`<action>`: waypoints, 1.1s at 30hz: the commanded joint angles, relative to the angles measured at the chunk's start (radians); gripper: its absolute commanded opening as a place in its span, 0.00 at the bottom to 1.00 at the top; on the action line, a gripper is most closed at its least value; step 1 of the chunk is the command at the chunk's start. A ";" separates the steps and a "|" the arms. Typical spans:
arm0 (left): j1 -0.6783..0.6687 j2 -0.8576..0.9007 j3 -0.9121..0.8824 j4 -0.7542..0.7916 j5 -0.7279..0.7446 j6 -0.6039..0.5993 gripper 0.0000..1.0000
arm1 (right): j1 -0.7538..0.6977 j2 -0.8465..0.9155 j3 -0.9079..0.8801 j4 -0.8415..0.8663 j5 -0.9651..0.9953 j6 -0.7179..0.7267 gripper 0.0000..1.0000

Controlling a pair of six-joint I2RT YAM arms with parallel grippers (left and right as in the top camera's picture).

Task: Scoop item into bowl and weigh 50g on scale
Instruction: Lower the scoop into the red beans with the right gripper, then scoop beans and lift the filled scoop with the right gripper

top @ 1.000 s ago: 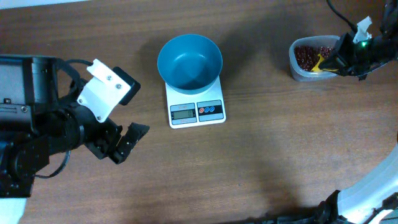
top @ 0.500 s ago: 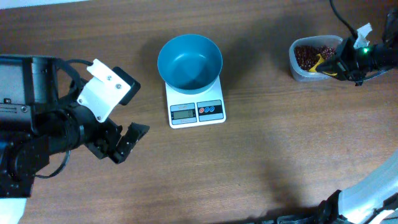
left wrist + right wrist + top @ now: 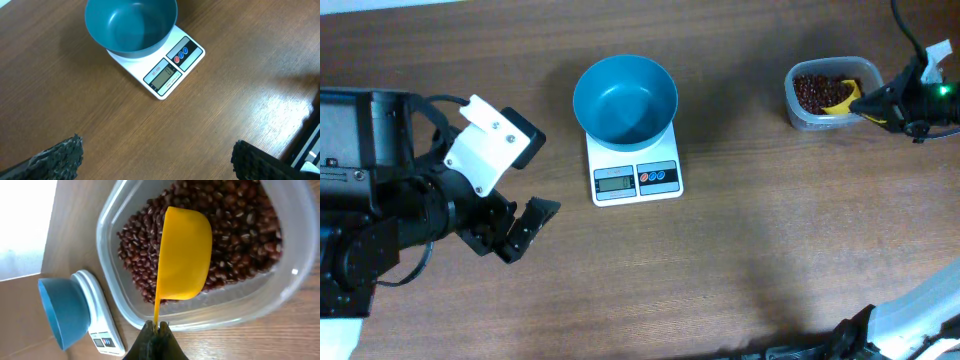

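Observation:
The teal-blue bowl (image 3: 625, 98) stands empty on the white scale (image 3: 635, 178) at the table's middle; both also show in the left wrist view, bowl (image 3: 131, 25) and scale (image 3: 172, 72). The dark red-brown beans (image 3: 815, 90) lie in a clear tub (image 3: 798, 110) at the far right. My right gripper (image 3: 886, 104) is shut on the handle of a yellow scoop (image 3: 184, 255), whose cup is over the beans (image 3: 235, 210) inside the tub (image 3: 300, 275). My left gripper (image 3: 525, 228) is open and empty, left of the scale and nearer the front.
The left arm's black body and white bracket (image 3: 490, 145) take up the table's left side. A black cable (image 3: 910, 30) runs above the right arm. The bowl (image 3: 62, 312) and scale (image 3: 97, 312) show small at the right wrist view's lower left.
My right gripper has moved to the right, drawing the yellow scoop back toward the tub's right side. The left arm, bowl and scale have not moved.

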 commanded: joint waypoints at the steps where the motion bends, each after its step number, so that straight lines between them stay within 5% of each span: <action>1: 0.006 -0.001 0.000 0.001 0.018 0.019 0.99 | -0.008 0.014 -0.008 0.006 -0.089 -0.058 0.04; 33: 0.006 -0.001 0.000 0.002 0.018 0.019 0.99 | -0.087 0.015 -0.012 -0.038 -0.372 -0.132 0.04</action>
